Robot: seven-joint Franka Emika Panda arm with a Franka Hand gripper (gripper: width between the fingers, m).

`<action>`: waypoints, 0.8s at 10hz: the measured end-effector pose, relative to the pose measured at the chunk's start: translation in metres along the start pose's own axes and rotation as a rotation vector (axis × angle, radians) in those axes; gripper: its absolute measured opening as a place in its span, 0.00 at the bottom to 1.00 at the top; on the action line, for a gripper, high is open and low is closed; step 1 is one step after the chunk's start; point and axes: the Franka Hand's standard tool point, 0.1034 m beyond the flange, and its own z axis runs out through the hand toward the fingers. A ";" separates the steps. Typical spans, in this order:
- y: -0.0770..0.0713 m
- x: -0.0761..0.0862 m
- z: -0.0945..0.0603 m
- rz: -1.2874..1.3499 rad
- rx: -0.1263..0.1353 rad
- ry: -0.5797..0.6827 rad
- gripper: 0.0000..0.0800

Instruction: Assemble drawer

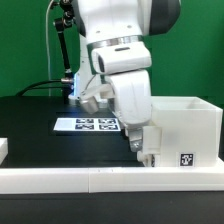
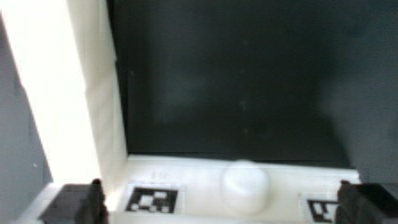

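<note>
The tall white drawer casing (image 1: 188,125) stands at the exterior view's right, with a square tag (image 1: 185,158) on its near face. My gripper (image 1: 144,152) hangs low at the casing's near left corner. In the wrist view my gripper (image 2: 219,203) is open wide, with one dark finger (image 2: 75,202) at each side. Between them lies a white edge carrying a round white knob (image 2: 244,182) and two tags (image 2: 157,197). A white rail (image 2: 71,90) runs beside the black table top. I hold nothing.
The marker board (image 1: 88,125) lies flat on the black table behind my arm. A long low white rail (image 1: 90,178) runs along the front. A small white piece (image 1: 3,148) shows at the exterior view's left edge. A black stand (image 1: 66,50) rises at the back.
</note>
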 end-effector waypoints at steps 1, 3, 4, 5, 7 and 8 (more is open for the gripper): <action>0.000 0.007 0.001 0.000 0.002 0.002 0.81; -0.001 0.015 0.004 0.015 0.008 0.006 0.81; 0.000 0.019 0.004 0.012 0.007 0.005 0.81; -0.001 0.018 0.004 0.015 0.014 0.005 0.81; -0.001 0.017 0.003 0.016 0.018 0.005 0.81; -0.002 0.007 0.002 0.019 0.025 0.001 0.81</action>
